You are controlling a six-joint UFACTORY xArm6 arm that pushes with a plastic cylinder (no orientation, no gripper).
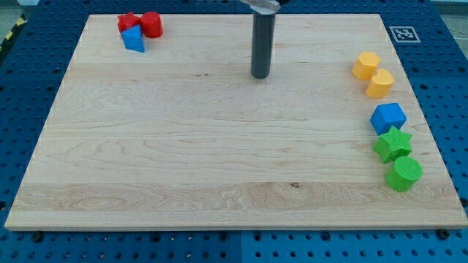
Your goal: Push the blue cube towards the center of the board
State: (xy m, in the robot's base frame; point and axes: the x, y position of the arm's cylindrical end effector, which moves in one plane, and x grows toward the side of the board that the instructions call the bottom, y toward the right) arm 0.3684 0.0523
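The blue cube [387,117] sits near the view's right edge of the wooden board [219,146], just above a green star [393,144] and below two yellow blocks. My tip [259,75] is at the end of the dark rod, in the upper middle of the board. It is far to the left of the blue cube and touches no block. A second blue block [134,38], a wedge-like shape, lies at the view's top left.
Two yellow blocks [365,65] [379,83] lie at the right, above the blue cube. A green cylinder [403,174] lies below the green star. Two red blocks [129,22] [152,24] touch the top-left blue block. A marker tag [401,33] is off the top right corner.
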